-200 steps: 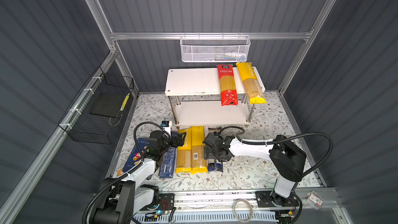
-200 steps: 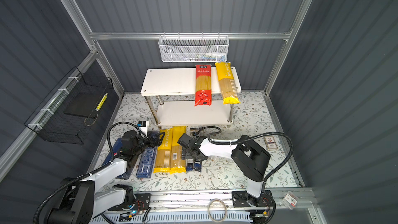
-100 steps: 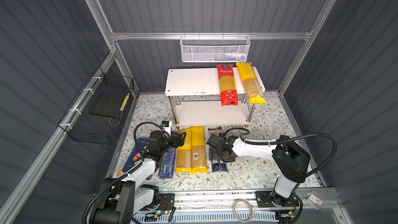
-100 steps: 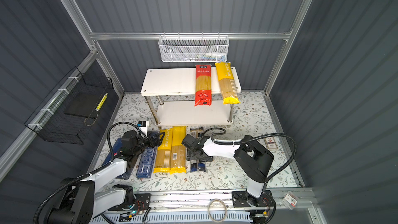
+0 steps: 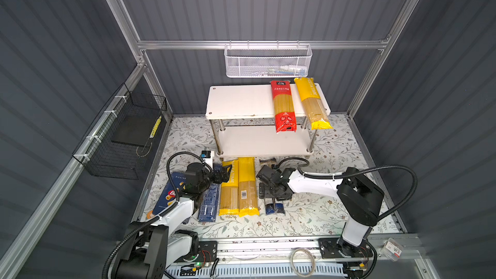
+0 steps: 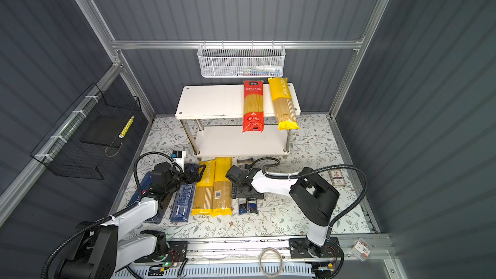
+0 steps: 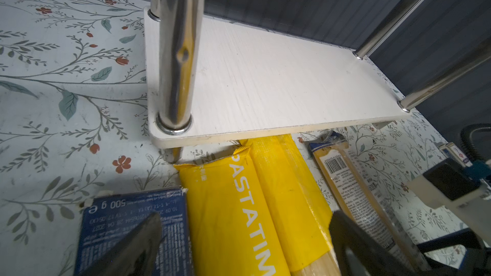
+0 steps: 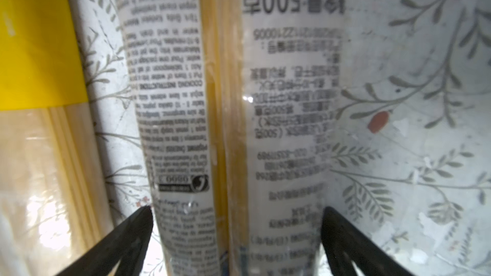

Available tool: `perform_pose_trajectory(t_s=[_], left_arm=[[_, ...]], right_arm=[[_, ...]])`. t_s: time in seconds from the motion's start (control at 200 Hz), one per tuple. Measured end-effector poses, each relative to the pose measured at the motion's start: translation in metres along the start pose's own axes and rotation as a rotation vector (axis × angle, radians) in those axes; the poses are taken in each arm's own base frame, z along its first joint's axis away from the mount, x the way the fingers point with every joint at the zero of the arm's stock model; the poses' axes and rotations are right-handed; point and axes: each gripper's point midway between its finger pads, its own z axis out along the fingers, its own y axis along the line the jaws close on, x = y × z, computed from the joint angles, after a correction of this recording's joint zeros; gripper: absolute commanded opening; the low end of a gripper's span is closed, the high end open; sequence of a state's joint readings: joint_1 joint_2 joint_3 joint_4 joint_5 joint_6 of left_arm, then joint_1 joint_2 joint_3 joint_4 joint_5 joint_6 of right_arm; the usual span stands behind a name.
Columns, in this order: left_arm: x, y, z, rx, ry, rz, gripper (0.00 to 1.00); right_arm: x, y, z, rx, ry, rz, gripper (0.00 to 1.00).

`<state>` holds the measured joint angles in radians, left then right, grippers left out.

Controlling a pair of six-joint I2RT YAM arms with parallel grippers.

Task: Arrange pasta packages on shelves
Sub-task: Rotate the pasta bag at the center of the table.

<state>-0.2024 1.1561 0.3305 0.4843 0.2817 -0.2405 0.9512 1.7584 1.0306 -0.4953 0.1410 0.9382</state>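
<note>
Straddling the grey-and-dark-blue spaghetti bag (image 8: 292, 75): right end effector (image 8: 236, 209), jaws apart, nothing clamped. It is the nearer arm. Left end effector (image 7: 245, 219), also apart, is over a yellow bag (image 7: 218, 221). The grey bag's long axis runs from the counter (image 5: 322, 210) front toward the shelves (image 5: 263, 140) at the far edge.

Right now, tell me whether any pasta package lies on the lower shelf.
No: the lower shelf shows only bare white board in the left wrist view.

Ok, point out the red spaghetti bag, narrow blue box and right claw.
red spaghetti bag (image 5: 284, 106), in a top view, on its clear middle.
narrow blue box (image 5: 207, 206), in a top view, on its uncovered end.
right claw (image 8: 236, 209), right wrist view, midway between its fingertips.
</note>
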Motion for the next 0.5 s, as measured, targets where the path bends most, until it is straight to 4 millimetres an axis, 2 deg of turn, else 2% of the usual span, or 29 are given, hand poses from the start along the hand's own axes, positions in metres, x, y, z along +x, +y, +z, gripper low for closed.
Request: perform_pose_trajectory(t_s=[0.265,0.5], left_arm=[[0.0001,0.0000,0.0000,0.000,0.000,0.000,1.00],[0.0001,0.0001,0.0000,0.000,0.000,0.000,1.00]], right_arm=[[-0.0009,-0.0013,-0.0007,-0.013,0.009,0.003,0.99],[0.0008,-0.0052,-0.0002,0.008,0.018,-0.024,0.88]])
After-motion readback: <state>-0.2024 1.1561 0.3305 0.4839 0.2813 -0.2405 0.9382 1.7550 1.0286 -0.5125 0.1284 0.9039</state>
